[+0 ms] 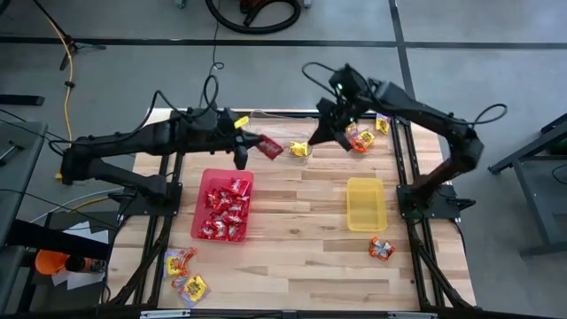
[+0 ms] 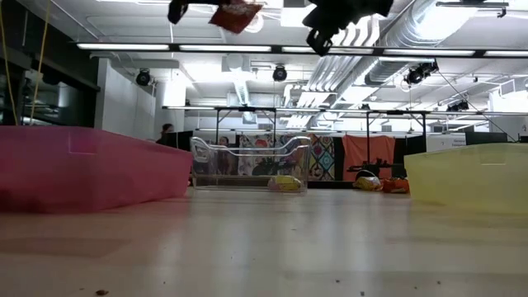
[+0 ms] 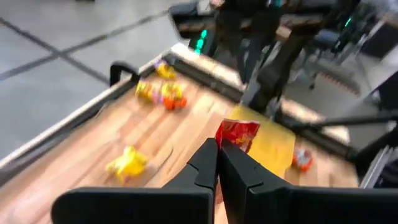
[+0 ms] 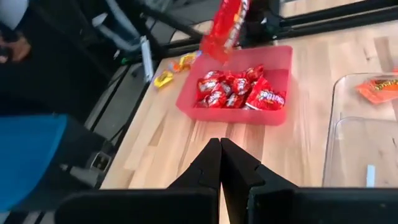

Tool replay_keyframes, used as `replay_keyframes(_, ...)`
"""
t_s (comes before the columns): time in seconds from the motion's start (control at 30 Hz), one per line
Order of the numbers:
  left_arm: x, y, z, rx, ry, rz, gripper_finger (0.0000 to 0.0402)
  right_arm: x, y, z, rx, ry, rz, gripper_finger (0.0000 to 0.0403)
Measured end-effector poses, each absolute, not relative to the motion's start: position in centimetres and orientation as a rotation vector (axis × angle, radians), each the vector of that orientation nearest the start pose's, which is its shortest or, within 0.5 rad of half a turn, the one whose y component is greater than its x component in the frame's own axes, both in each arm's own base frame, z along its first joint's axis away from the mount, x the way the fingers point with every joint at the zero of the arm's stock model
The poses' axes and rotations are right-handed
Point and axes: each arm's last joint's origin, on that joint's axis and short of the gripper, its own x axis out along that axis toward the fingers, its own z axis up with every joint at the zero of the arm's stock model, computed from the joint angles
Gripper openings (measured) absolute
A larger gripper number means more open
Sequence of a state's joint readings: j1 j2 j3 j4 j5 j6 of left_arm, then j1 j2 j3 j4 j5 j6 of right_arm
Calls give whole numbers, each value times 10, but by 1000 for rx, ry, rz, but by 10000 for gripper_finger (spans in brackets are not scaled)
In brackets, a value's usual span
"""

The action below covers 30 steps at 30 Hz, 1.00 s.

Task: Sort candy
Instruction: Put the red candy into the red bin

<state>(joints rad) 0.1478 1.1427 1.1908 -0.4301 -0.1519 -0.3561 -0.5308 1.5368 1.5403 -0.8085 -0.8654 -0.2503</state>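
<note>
Red candy packet (image 3: 237,135) — long axis nearer level than upright

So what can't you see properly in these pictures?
- Low view: the red tray wall hides its candy.
- Low view: the yellow tray wall hides whether it holds anything.
- Left wrist view: the candy piles are blurred, wrappers unreadable.
- High view: wrapper print too small.

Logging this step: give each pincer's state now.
Left pincer: shut on a red candy packet.
Right pincer: shut, empty.
</note>
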Motion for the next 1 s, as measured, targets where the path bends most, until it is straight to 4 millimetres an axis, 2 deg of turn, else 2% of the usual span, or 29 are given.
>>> replay_keyframes(0.17, 219, 29, 370, -312, 362, 352, 0, 283, -114, 347, 354, 437, 286, 0)
replay_keyframes(0.4, 169, 13, 315, -451, 253, 268, 0, 306, -71, 345, 336, 136, 203, 0)
replay_keyframes(0.5, 151, 7, 294, -492, 302, 206, 0, 314, -57, 344, 323, 106, 117, 0)
replay_keyframes(0.6, 137, 1, 285, -477, 380, 147, 0, 318, -46, 341, 355, 105, 19, 0)
replay_keyframes(0.83, 121, -3, 270, -453, 572, 147, 1, 322, -35, 340, 461, 95, -29, 0)
replay_keyframes(1.0, 122, -3, 259, -445, 701, 182, 9, 322, -32, 340, 481, 96, -24, 0)
